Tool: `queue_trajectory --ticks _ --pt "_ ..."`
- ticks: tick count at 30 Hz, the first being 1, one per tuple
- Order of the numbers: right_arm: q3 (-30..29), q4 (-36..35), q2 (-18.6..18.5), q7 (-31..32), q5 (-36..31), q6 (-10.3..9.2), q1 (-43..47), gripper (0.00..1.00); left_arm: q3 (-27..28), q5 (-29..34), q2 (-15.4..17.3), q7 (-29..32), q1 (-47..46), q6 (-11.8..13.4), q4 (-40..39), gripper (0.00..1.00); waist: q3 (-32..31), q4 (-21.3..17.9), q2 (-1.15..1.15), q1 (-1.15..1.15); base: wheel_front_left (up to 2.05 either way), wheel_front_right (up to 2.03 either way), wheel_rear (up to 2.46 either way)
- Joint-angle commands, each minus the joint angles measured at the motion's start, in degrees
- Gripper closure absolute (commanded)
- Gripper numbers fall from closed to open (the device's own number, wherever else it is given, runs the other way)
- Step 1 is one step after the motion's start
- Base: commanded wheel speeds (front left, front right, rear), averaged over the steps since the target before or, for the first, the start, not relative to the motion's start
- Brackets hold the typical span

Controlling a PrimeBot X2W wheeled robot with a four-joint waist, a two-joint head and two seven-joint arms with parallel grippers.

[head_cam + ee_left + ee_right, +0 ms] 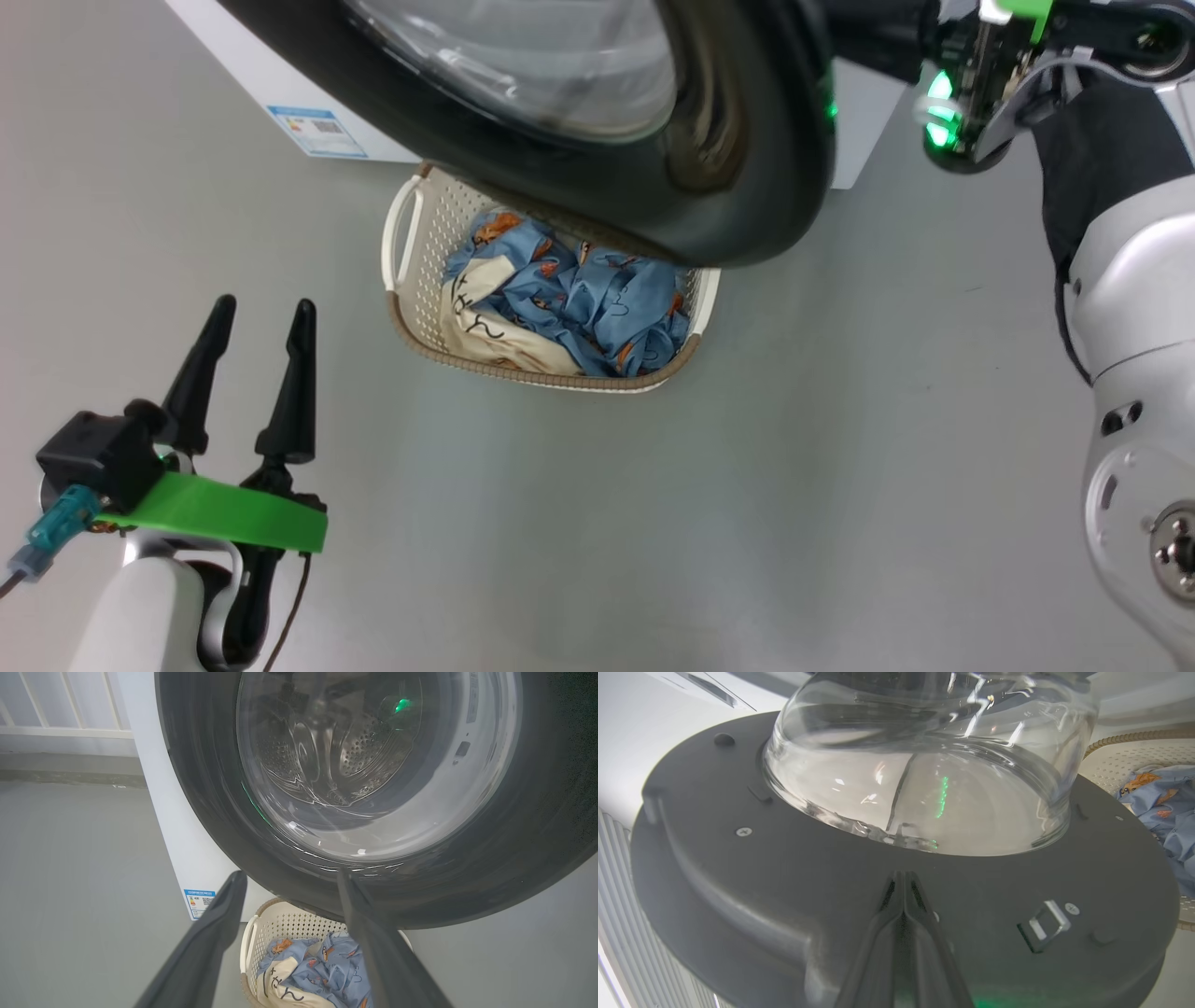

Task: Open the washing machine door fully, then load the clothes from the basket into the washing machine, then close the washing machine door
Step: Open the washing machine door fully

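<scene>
So the washing machine door (560, 103) is swung out from the washing machine (271, 84) and hangs right over the far end of the basket (415, 280). In the head view its black rim hides the basket's far edge. The basket sits on the floor (840, 420) just in front of the machine, and the clothes (579, 308) are piled inside it, blue with a cream bit at the near left.

The left gripper (264, 301) hovers low left, well apart from the basket, fingers spread wide with nothing between them. There's plenty of bare floor around it and to the basket's right.

The right gripper (903, 877) is pinched fully together and holds nothing. Its tips are at the door's dark inner face just under the glass bowl's edge – can't tell if they actually touch – with the metal latch (1045, 926) off to one side.
</scene>
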Motion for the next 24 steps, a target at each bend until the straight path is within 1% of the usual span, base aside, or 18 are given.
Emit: queue_trajectory --ticks 1,4,6,9,11,17,24 --pt "0.6 -2.7 1.9 2.2 1.1 0.10 0.7 1.00 2.3 0.1 2.2 -0.4 0.6 -0.1 -1.7 0.00 -0.5 -0.4 0.00 0.00 0.00 0.00 0.00" --pt "1.2 -5.8 2.2 6.2 2.5 0.10 3.2 1.00 2.2 0.1 2.2 -0.4 0.6 -0.1 -2.1 0.00 -0.9 -0.7 0.00 0.00 0.00 0.00 0.00" --pt "2.7 -7.5 2.2 9.1 5.5 0.10 4.8 1.00 2.3 -0.1 2.1 -0.4 0.6 -0.1 -2.2 0.00 -1.3 -0.7 0.00 0.00 0.00 0.00 0.00" --pt "6.7 -10.3 2.3 11.3 10.2 0.10 7.8 1.00 2.4 -0.1 2.2 -0.4 0.8 -0.1 -2.3 0.00 -1.9 -0.9 0.00 0.00 0.00 0.00 0.00" --pt "9.8 -12.5 2.3 11.3 13.4 0.10 10.1 1.00 2.4 0.0 2.3 -0.4 1.0 -0.1 -2.4 0.00 -2.2 -1.1 0.00 0.00 0.00 0.00 0.00" --pt "21.3 -19.6 2.3 7.8 22.9 0.10 17.9 1.00 2.4 0.2 2.2 -0.4 1.2 -0.1 -2.5 0.00 -2.8 -1.5 0.00 0.00 0.00 0.00 0.00" --pt "34.0 -28.5 2.3 -2.2 31.0 0.10 24.4 1.00 2.3 0.1 2.1 -0.4 1.1 -0.1 -2.5 0.00 -3.0 -1.4 0.00 0.00 0.00 0.00 0.00"
